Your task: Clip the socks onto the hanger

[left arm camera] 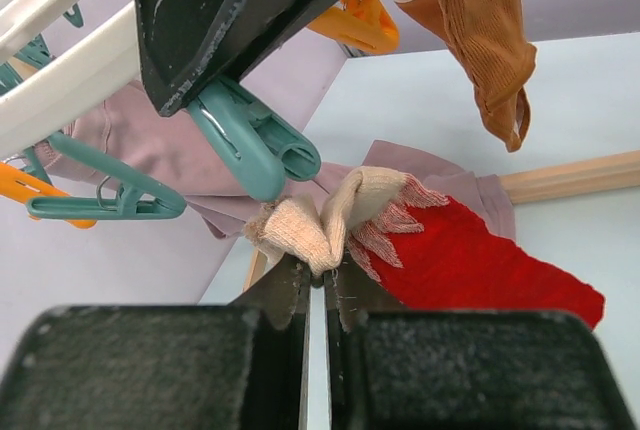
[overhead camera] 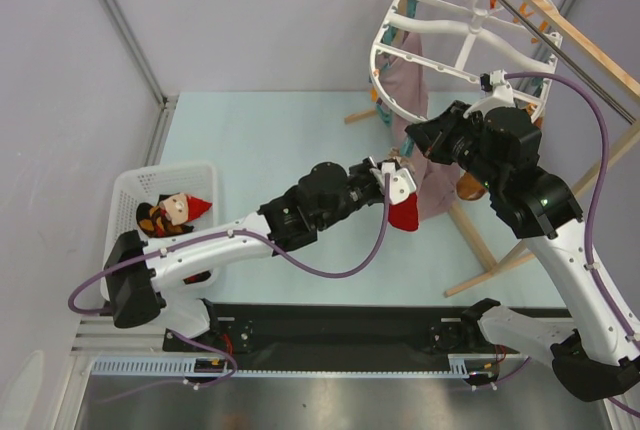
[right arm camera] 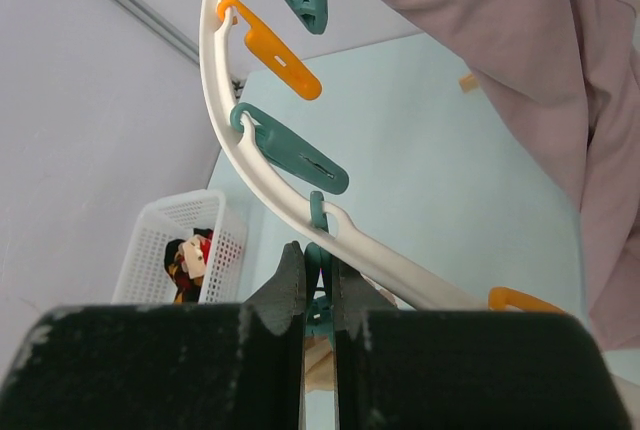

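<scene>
There is one hanger (right arm camera: 212,60), one basket (overhead camera: 165,172), one mauve-pink cloth (right arm camera: 500,50) and one orange-brown garment (left arm camera: 490,40). One sock (overhead camera: 405,212) is outside the basket and one patterned sock bundle (overhead camera: 175,212) inside it. The right wrist view shows three teal clips (right arm camera: 290,150) and two orange clips (right arm camera: 270,50).

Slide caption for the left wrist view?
Left gripper pinches the cream cuff of a red sock just under a teal clip held by the right gripper.

Hanger (right arm camera: 215,60) glossy white plastic, teal clip (left arm camera: 250,140) smooth plastic, sock (left arm camera: 300,230) fuzzy knit cloth, rack pole (left arm camera: 570,175) bare matt wood
</scene>
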`<state>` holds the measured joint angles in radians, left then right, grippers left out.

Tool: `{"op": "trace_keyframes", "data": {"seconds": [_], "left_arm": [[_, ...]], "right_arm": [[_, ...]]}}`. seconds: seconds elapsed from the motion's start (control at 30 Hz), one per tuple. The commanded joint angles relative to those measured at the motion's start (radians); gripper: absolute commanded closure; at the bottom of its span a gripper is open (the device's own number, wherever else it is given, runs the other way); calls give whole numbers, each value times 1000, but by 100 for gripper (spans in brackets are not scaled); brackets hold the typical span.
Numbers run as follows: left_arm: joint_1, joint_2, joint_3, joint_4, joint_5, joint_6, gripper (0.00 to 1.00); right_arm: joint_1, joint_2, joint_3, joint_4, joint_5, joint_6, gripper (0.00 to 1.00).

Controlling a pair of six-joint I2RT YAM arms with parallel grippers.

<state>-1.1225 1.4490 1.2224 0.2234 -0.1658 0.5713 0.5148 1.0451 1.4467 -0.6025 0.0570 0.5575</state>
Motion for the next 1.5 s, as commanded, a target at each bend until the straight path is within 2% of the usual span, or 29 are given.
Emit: {"op": "trace_keyframes", "data": {"seconds": [0.0, 0.57, 1.47], "left_arm": [[-19, -1, 6, 40, -23, 36, 100], [-45, 51, 48, 65, -101, 107, 100], [-54, 2, 17, 146, -140, 137, 100]], "right_arm": [[10, 10, 21, -63, -59, 21, 100], [11, 23, 29, -95, -37, 21, 100], [17, 36, 15, -115, -8, 25, 100]]}}
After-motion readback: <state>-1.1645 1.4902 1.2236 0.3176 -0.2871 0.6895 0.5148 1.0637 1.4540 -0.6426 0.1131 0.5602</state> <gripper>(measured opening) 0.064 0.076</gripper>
